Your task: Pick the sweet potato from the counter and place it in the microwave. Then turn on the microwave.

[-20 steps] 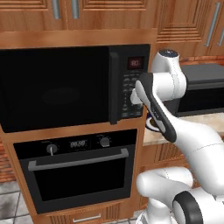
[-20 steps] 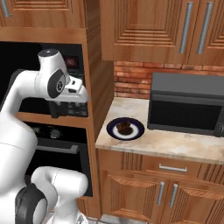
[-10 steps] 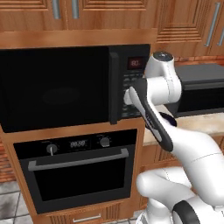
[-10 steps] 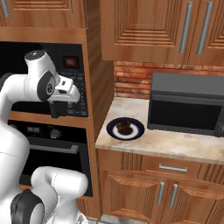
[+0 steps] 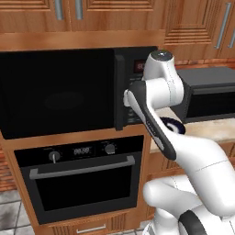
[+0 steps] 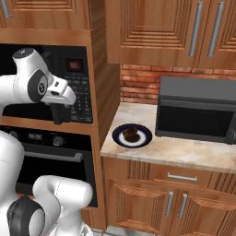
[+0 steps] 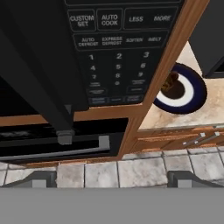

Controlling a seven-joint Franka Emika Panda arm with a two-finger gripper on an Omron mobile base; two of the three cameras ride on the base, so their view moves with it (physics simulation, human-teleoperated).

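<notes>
Item one, gripper: I see it hanging in front of the microwave's keypad, fingers pointing down, jaws spread wide with nothing between them. In the hand view the two finger tips stand far apart at the bottom, above grey floor tiles.

Item two, sweet potato: a small dark brown lump lying on the round blue-rimmed plate. I see it in the hand view too, partly hidden behind the wooden cabinet edge.

Item three, tabletop: pale speckled stone, carrying the plate near its left end, just beside the tall wooden cabinet wall.

Item four, microwave: large, black, built into the wooden column, door shut, red display lit at the upper right. The hand view reads its keys at close range.

Item five, black oven: directly under the microwave, two knobs, a small display and a silver bar handle.

Item six, dark grey box appliance: on the tabletop against the brick wall, right of the plate, apart from it.

Item seven, wooden drawer fronts: below the tabletop, silver handles.
</notes>
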